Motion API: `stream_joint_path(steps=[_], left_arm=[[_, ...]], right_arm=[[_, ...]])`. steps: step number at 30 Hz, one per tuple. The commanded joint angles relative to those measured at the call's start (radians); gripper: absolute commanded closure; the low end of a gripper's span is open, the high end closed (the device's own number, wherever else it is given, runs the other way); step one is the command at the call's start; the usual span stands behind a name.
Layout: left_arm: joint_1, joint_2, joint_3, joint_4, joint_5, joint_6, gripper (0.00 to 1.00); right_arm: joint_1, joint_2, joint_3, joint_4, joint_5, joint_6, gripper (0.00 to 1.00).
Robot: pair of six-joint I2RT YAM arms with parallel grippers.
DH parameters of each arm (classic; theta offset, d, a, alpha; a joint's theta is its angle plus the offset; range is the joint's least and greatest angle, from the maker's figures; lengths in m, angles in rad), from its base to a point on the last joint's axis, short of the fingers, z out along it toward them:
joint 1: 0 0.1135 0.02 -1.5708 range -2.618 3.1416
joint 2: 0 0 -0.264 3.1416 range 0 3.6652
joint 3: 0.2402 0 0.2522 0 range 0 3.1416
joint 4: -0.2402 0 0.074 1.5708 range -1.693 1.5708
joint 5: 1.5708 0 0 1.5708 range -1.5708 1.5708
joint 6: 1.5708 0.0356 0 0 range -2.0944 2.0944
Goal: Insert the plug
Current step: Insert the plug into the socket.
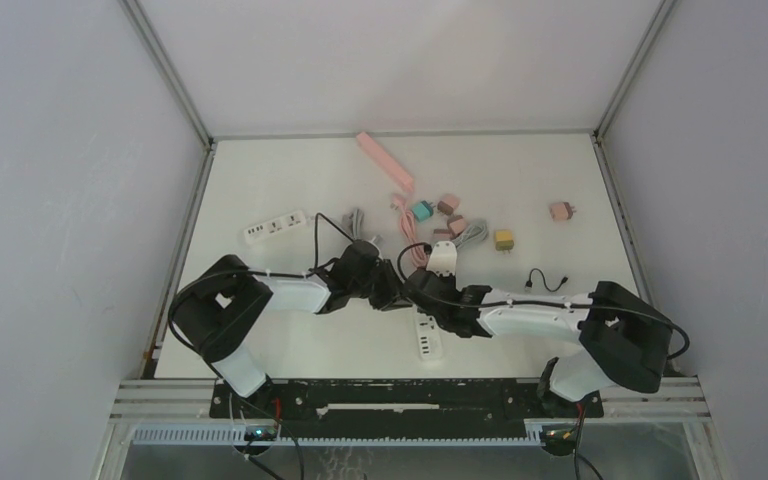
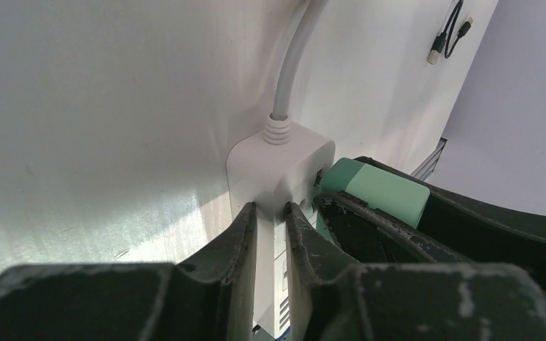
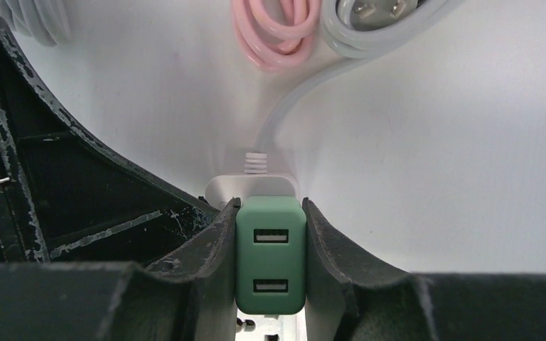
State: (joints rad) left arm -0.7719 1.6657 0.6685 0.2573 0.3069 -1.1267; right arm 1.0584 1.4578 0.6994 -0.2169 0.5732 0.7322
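Gripping the green plug [image 3: 270, 259] in the right hand [image 3: 270, 213], clamped on both its sides, USB ports facing the camera. Pressed against the white power strip [image 2: 277, 167] at its cord end; seated or not, cannot tell. Holding the left hand [image 2: 270, 213] nearly shut, against the side of that strip. Farther across the worktop [image 3: 469, 213]: grey cord [image 3: 295, 99], pink cable coil [image 3: 277, 60].

The white table [image 1: 290, 170] bears power strips [image 1: 274, 228], small chargers [image 1: 504, 240] and cables [image 1: 546, 281].
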Motion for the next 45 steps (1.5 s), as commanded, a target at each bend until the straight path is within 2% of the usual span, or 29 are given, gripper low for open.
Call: stream_joint_path(steps=[1,9,15,20,25,30,38,45], left_arm=[[0.003,-0.006,-0.015,0.016,-0.084,0.004,0.77],[0.003,-0.006,-0.02,0.013,-0.092,0.002,0.78],[0.003,-0.011,-0.025,0.014,-0.097,0.002,0.78],[0.003,-0.014,-0.028,0.013,-0.099,0.005,0.78],[0.003,-0.009,-0.027,0.013,-0.1,0.004,0.78],[0.003,-0.015,-0.032,0.009,-0.105,0.008,0.78],[0.004,-0.025,-0.032,0.0,-0.116,0.016,0.78],[0.003,-0.03,-0.032,-0.004,-0.119,0.018,0.78]], right_arm=[[0.06,0.172,-0.039,-0.094,-0.252,0.027,1.0],[0.107,0.217,-0.041,-0.148,-0.162,0.05,1.0],[0.03,0.167,-0.133,-0.017,-0.295,0.083,1.0],[0.036,0.175,-0.132,0.023,-0.341,0.041,1.0],[0.107,0.243,-0.041,-0.074,-0.27,0.024,1.0],[0.109,0.211,-0.004,-0.125,-0.269,0.03,1.0],[0.049,0.086,0.079,-0.239,-0.264,0.022,0.73],[0.01,-0.001,0.146,-0.276,-0.27,-0.015,0.35]])
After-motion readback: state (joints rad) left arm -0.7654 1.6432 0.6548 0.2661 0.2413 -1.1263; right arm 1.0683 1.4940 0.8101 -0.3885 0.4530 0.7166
